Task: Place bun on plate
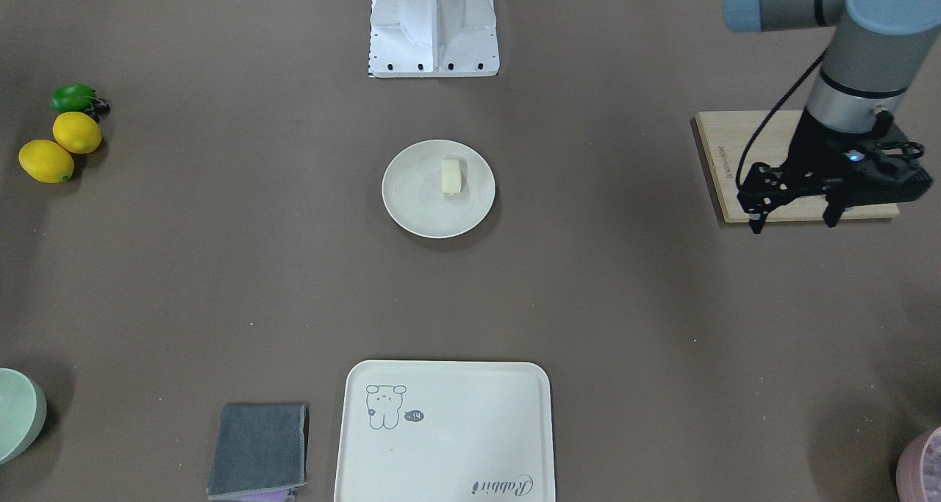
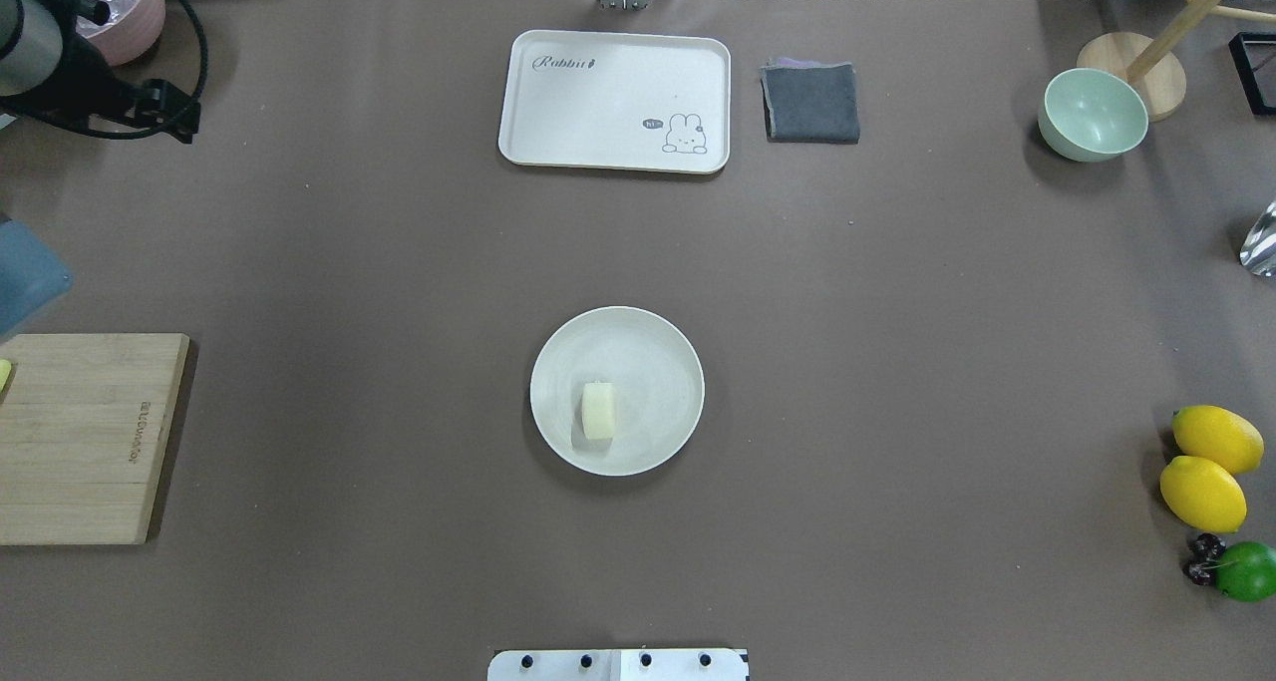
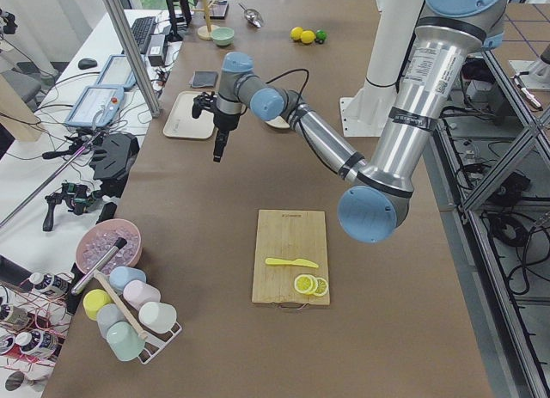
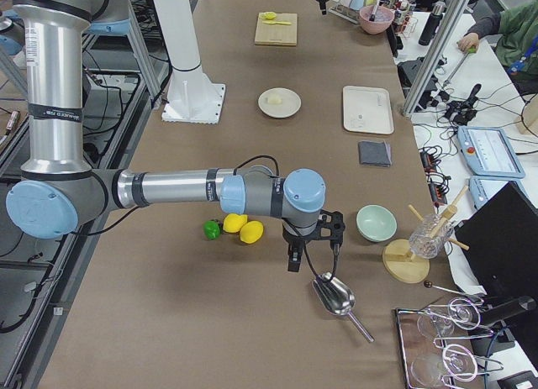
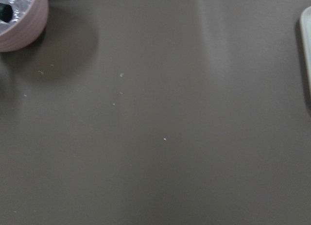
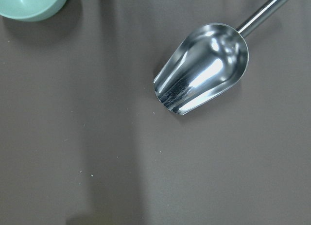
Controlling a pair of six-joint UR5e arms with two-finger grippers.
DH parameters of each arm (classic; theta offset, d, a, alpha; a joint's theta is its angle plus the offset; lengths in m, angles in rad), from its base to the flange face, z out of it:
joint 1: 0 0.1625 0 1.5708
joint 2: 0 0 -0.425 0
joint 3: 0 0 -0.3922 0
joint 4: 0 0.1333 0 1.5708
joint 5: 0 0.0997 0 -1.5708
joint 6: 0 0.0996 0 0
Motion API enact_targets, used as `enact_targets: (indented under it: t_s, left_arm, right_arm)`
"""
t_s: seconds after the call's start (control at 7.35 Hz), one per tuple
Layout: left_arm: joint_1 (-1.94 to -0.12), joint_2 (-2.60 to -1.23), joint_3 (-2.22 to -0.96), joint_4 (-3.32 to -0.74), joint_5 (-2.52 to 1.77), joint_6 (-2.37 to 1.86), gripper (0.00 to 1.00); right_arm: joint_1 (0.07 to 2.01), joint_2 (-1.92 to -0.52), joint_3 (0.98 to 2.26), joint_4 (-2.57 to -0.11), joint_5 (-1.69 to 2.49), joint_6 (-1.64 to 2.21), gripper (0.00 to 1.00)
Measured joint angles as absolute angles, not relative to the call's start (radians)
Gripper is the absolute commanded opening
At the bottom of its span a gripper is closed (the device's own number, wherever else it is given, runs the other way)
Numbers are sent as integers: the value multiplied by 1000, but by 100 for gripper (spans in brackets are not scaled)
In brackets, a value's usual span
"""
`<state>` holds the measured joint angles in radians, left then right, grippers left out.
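- Small pale cream-white blocky bun (image 1: 453, 176) lies on the round shallow cream-white plate (image 1: 412, 208), mid brown surface (image 2: 897, 362). In overhead view it sits ~7 o'clock of plate centre, inside the rim, w/ no fingers touching it.
- Left fingers (image 1: 833, 214) are spread wide w/ nothing btw them, well apart from plate.
- In front view they overlap the light wooden cutting board (image 1: 735, 164) and hide part of it. Left wrist cam shows only bare surface below.
- That cam also catches the pink ribbed bowl (image 5: 19, 25), cut off at 10 o'clock, and a sliver of the cream rectangular tray (image 2: 618, 93) at 3 o'clock.
- Overhead view cuts the left arm off at the top-left corner.
- Right fingers (image 4: 293, 260) show only in right side view, small & dark, but spread wide.
- They hang btw two yellow lemons (image 4: 251, 232) and the pale green bowl (image 4: 376, 223).
- Right wrist cam shows the shiny metal scoop (image 6: 204, 69) at ~1 o'clock, its handle cut off by the frame edge.
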<state>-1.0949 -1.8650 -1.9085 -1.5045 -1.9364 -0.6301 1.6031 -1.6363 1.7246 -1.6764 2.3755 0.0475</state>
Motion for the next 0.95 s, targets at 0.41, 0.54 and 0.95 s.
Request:
enact_targets:
  t_s: [0.41,0.54,0.95]
  left_arm:
    - [-1386,-1752,-1769,-1548,-2192,-285,98]
    - [-1465,-1705,-1745,-1553,-2260,-194,98]
    - [-1558,-1611,-1732,-1565,-2321,-104,98]
  right_arm:
    - [1601,-1640,1722,-1673,2378,48,100]
    - [1600,-1638,1722,-1672,2379,49,100]
    - [1598,-1632,1728,-1672,2384,51,100]
